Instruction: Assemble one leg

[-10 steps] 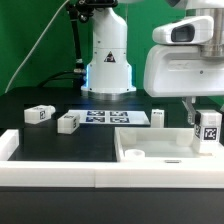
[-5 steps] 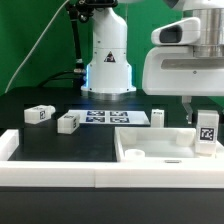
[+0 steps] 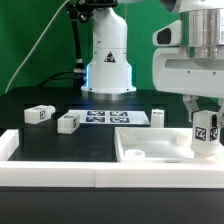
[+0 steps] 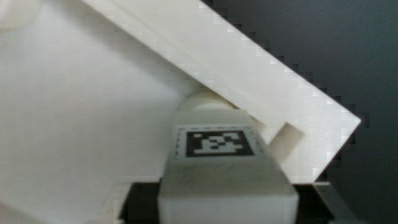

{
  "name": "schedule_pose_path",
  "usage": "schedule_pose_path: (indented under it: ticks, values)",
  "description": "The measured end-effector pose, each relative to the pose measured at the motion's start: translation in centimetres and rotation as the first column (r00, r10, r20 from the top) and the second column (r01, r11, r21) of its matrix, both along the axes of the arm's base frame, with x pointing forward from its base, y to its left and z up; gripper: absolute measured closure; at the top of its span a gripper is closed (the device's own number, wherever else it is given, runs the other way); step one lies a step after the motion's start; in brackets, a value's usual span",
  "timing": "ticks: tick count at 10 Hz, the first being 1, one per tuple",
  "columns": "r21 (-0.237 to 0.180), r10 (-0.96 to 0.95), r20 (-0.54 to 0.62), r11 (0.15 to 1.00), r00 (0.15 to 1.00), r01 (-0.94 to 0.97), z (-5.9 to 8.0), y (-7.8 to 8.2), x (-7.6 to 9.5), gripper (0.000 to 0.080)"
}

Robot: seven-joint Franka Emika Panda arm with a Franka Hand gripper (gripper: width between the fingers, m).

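Note:
My gripper (image 3: 205, 108) is shut on a leg (image 3: 206, 132), a small white block with a square tag on its face. It holds the leg upright at the exterior view's right, with its lower end at the near right corner of the large flat white square piece with a raised rim (image 3: 150, 152). In the wrist view the leg (image 4: 221, 165) sits between the dark fingers (image 4: 146, 204), pointing into the piece's corner (image 4: 294, 110). Three more legs are on the black table: two at the left (image 3: 39, 115) (image 3: 68, 122) and one behind the square piece (image 3: 158, 117).
The marker board (image 3: 110, 117) lies flat on the table in front of the robot's white base (image 3: 108, 60). A white rail (image 3: 60, 172) runs along the table's front edge, with a raised end at the left (image 3: 8, 145).
The gripper has turned with the leg; the leg's lower end is still at the square piece's corner. The other parts have not moved.

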State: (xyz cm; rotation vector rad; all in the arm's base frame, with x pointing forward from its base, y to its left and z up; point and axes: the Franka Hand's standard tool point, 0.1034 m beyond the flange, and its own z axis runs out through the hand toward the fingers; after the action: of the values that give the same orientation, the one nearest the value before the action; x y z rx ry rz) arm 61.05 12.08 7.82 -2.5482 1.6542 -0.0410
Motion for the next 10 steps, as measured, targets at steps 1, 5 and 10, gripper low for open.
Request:
schedule_pose_path:
  ticks: [1, 5, 10]
  values:
    - [0.016, -0.136, -0.01, 0.991, 0.991, 0.136, 0.02, 0.03, 0.01, 0.0508]
    - [0.055, -0.496, -0.057, 0.865, 0.867, 0.498, -0.04, -0.12, 0.03, 0.0508]
    - [0.064, -0.498, -0.066, 0.863, 0.865, 0.501, -0.07, 0.2, -0.05, 0.0176]
